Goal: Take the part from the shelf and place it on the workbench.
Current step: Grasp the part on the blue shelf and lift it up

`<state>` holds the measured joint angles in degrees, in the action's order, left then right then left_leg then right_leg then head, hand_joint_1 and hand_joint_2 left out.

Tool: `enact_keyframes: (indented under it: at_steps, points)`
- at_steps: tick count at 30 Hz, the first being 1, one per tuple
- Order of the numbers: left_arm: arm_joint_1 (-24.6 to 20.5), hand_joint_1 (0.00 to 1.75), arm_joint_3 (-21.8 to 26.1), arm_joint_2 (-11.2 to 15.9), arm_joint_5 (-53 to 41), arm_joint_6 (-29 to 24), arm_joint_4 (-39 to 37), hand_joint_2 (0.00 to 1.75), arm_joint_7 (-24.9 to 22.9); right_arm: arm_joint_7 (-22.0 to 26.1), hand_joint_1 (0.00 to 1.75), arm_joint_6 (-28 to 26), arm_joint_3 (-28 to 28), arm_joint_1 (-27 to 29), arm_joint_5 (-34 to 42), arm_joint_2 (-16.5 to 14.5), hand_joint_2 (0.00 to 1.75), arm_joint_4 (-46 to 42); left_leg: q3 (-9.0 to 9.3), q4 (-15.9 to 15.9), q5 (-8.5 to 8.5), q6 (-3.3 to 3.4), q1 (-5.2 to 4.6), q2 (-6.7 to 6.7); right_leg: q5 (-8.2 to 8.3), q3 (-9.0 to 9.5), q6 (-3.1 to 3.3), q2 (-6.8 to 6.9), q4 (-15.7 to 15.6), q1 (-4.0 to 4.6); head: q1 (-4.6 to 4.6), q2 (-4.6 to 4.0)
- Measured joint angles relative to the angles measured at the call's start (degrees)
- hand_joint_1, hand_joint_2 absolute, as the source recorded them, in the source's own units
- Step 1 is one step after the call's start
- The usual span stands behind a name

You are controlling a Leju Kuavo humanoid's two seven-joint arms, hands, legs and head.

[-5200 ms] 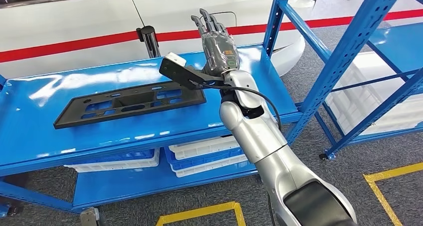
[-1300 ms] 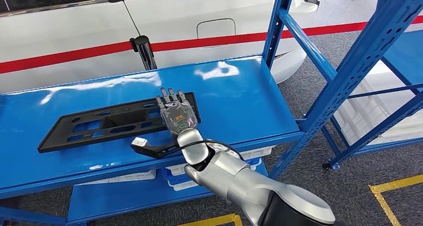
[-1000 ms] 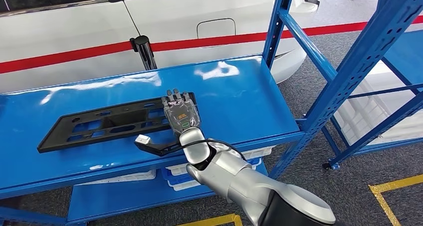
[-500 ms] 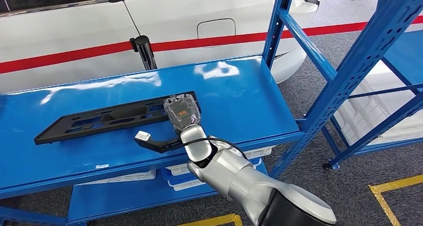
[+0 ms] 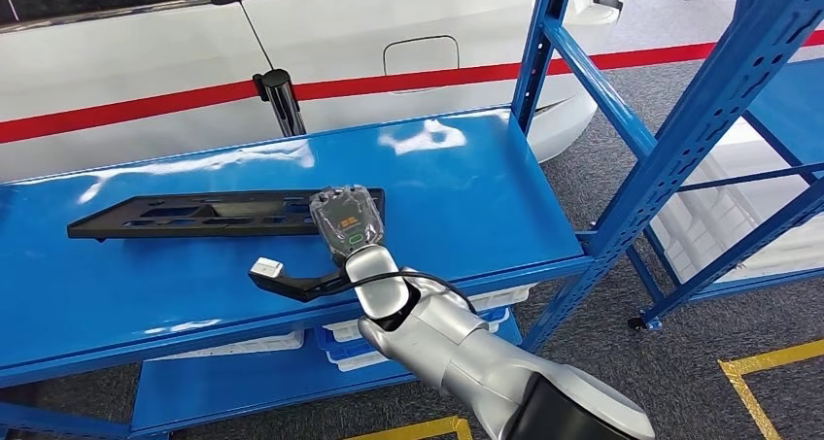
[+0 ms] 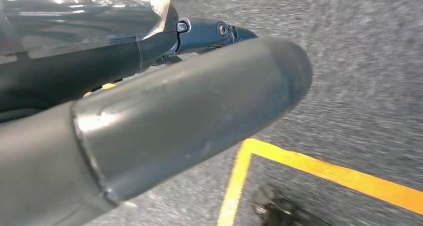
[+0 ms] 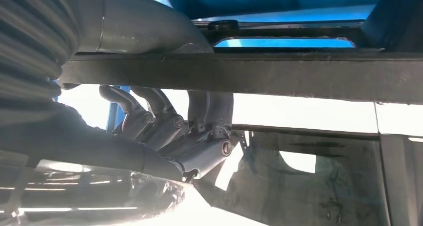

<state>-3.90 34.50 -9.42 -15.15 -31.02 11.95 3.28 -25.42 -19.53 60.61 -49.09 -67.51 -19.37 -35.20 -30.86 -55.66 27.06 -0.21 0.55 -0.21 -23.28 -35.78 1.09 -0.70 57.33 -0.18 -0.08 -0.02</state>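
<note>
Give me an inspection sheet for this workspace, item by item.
Surface: glossy blue shelf top, bare toward the post.
Job's things: long black slotted part, tilted up on edge at the right robot hand.
Clutter: nothing seen.
Robot hands: right robot hand grips the part's end, fingers curled under its edge; left robot hand over the floor, its state cannot be told.
Cables: black cable looping at the right wrist.
Surroundings: white vehicle behind a red barrier belt, blue rack, white and blue bins below, yellow floor tape.
</note>
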Motion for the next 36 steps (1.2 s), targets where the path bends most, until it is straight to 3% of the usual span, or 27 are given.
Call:
enact_keyframes:
  at_steps: [5,9,12,16,20,27,36]
  points:
    - [-0.08,0.00,2.47,0.00,2.77,3.96,0.29,0.00,8.07,5.35,1.75,-2.08,-4.66,2.14,-1.83,0.00,1.75,-4.14,0.00,0.00,0.00,0.00,0.00,0.01,0.00,0.00,0.00,-0.01,0.00,0.00,0.01,0.00]
    - [-0.09,0.00,4.26,0.00,2.97,5.06,0.29,0.00,9.54,10.08,1.75,-1.31,-11.63,5.17,-6.27,-0.01,1.75,-12.72,0.00,0.00,0.00,0.00,0.00,-0.04,0.00,-0.01,0.00,0.06,0.00,0.01,0.00,0.00]
    - [-0.08,0.00,5.11,0.00,2.74,6.11,0.29,0.00,11.18,11.59,1.75,-2.07,-15.40,7.21,-12.90,-0.02,1.75,-18.05,-0.02,0.00,0.00,0.00,0.00,-0.04,0.00,-0.01,0.00,0.07,0.00,0.01,0.00,0.00]
    - [-0.05,0.00,5.54,0.00,0.85,10.23,0.34,0.00,16.80,16.08,1.75,-2.90,-20.00,11.25,-21.58,0.02,1.75,-28.67,-0.01,-0.02,0.00,0.01,-0.01,-0.05,0.00,-0.03,0.00,0.09,0.00,0.00,-0.01,0.00]
    - [-0.12,0.00,5.55,0.00,0.11,16.03,0.39,0.00,21.21,19.36,1.75,-2.67,-22.94,13.59,-21.05,0.05,1.75,-37.93,-0.03,-0.03,0.07,0.09,-0.02,-0.01,0.00,-0.02,-0.01,0.06,-0.01,0.00,0.01,0.00]
    - [-0.17,0.00,5.73,0.45,0.15,20.49,0.40,0.00,22.60,22.68,1.75,-3.61,-25.77,16.35,-14.47,0.25,1.75,-46.79,-0.01,-0.06,0.07,0.11,-0.01,-0.02,0.00,-0.02,-0.01,0.06,-0.01,0.00,0.00,0.00]
    - [-0.28,0.00,5.84,-0.20,-1.06,20.28,0.38,0.00,21.32,25.27,1.75,-5.65,-33.54,20.12,-7.15,3.54,1.75,-61.21,-0.03,-0.09,0.12,0.17,-0.05,0.01,-0.01,-0.02,-0.01,0.04,-0.02,-0.01,0.00,0.00]
